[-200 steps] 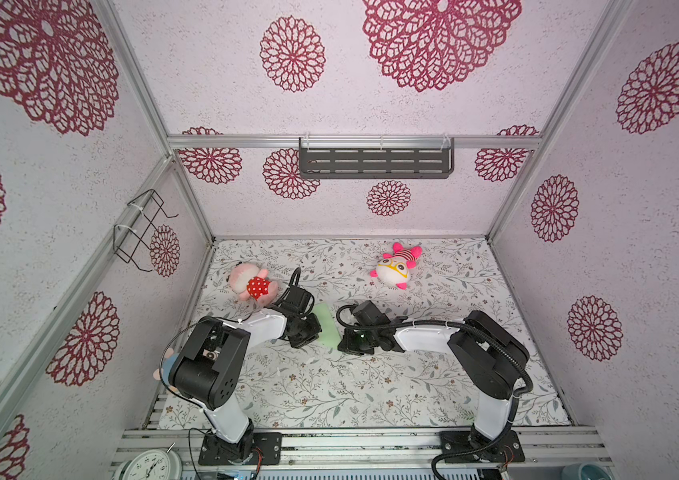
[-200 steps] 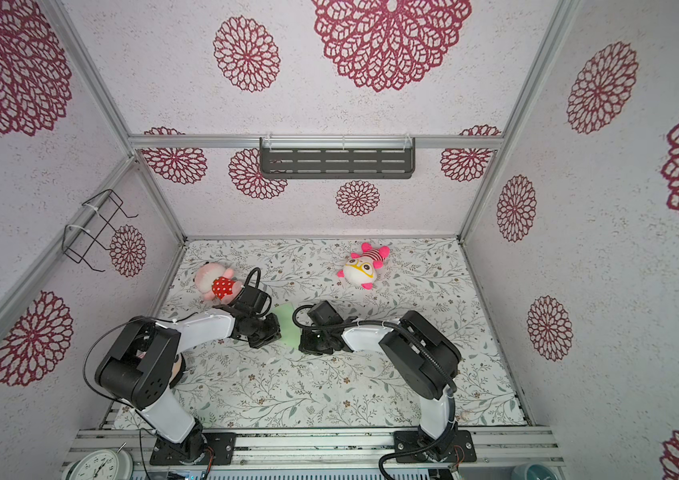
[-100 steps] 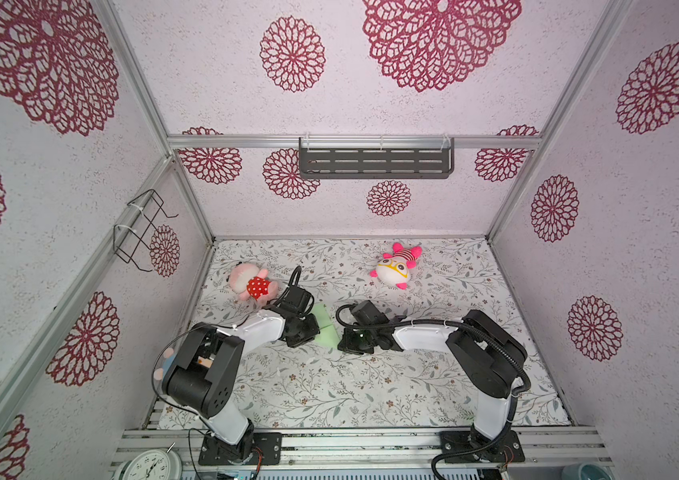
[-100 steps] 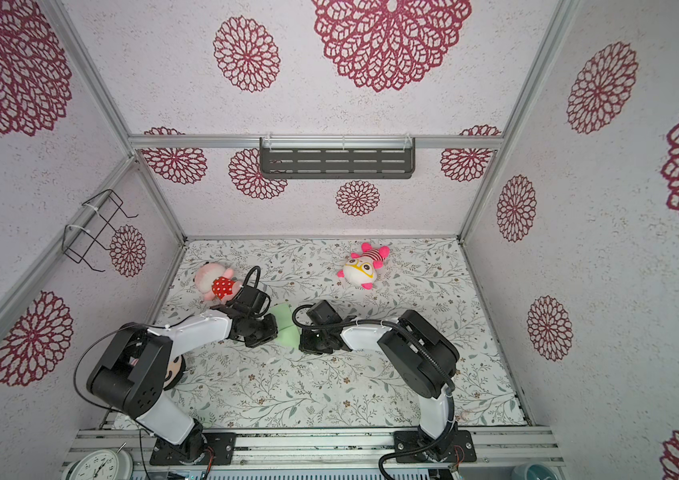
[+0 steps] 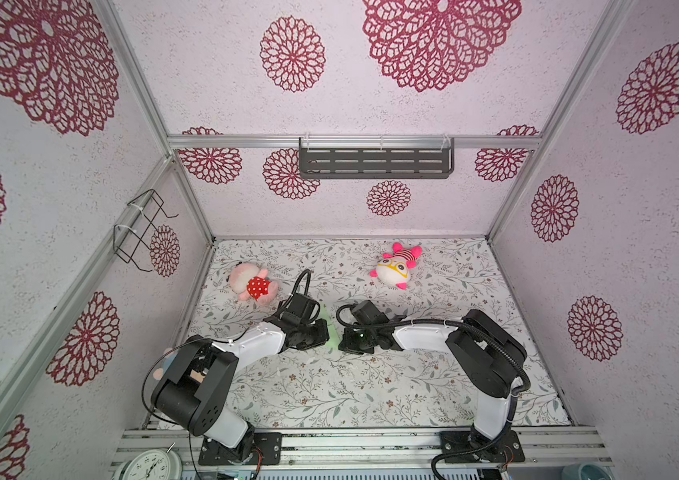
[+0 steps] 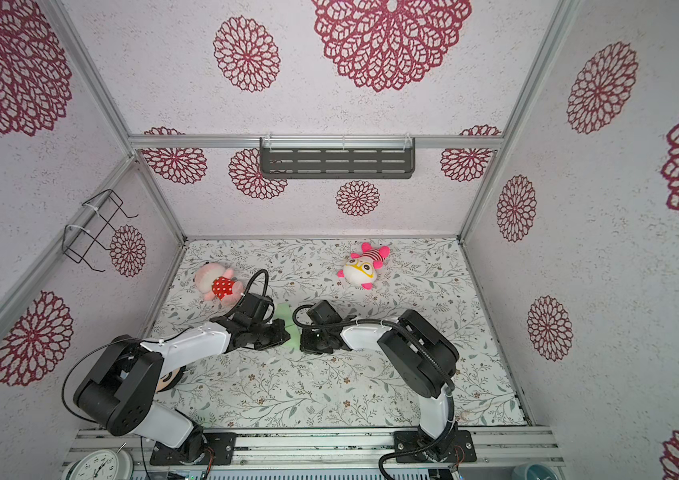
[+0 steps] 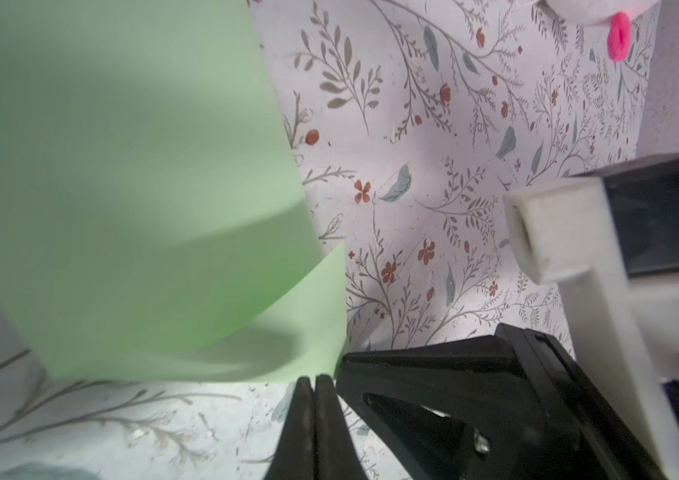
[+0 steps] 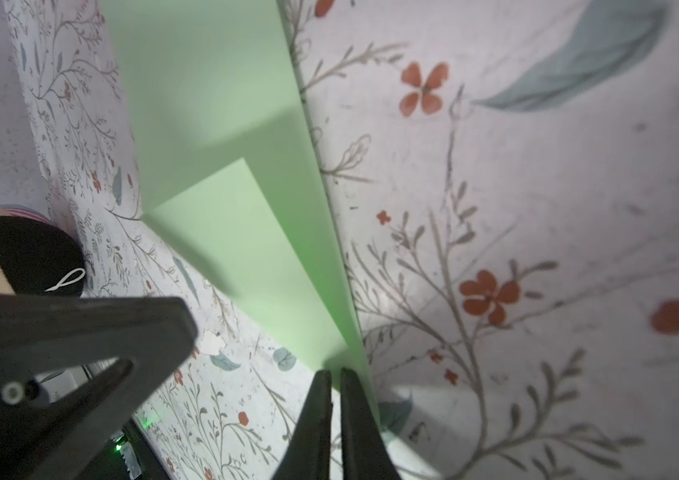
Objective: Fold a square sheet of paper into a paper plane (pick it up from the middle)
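Since a second ago the left arm's black shoulder block (image 5: 192, 386) is sinking toward the near left, while the pale mint-green, partly folded sheet of paper (image 6: 284, 312) is lying centrally between both claws. The left claw (image 7: 314, 379) is pressing its jaws together at the sheet's edge beside a curling flap; the right claw (image 8: 335, 374) is leaving a hairline slit over the pointed end. Whether either is pinching paper I cannot tell.

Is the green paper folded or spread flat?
Folded: the green paper shows overlapping layers with a straight crease in the right wrist view.
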Controlling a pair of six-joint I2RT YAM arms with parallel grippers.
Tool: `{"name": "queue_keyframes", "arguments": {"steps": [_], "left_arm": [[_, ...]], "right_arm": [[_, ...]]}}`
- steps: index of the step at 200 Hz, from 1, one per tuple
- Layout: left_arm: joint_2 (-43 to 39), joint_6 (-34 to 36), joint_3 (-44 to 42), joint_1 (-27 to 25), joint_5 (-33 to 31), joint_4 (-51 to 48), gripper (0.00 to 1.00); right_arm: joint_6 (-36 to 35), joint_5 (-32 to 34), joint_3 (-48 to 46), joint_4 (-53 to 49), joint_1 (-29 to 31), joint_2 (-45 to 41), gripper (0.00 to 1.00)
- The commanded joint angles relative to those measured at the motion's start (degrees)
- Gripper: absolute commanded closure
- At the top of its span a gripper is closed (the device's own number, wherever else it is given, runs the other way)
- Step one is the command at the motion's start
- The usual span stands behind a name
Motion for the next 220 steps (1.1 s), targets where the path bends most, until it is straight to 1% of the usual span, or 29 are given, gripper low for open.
{"name": "queue_keyframes", "arguments": {"steps": [1,52,106,165,220], "left_arm": [[1.98,0.89,0.08,-0.93,1.86,2.94,0.96],[4.91,1.35,1.38,-1.43,0.29,1.07,0.96],[6.87,1.94,2.28,-1.64,-3.03,-1.57,0.96],[7.43,3.63,4.13,-1.66,-8.86,-7.44,0.96],[8.18,7.26,6.35,-1.51,-14.16,-13.89,0.93]], "right_arm": [[-0.06,1.72,-0.63,-3.90,-0.31,1.77,0.88],[0.29,1.56,-0.56,-4.29,-0.26,2.13,0.88],[0.29,1.49,-0.16,-4.94,-0.35,2.64,0.88],[0.09,1.98,0.41,-6.65,-0.35,3.13,0.88],[0.12,1.90,0.15,-6.89,-0.42,3.39,0.88]]}}
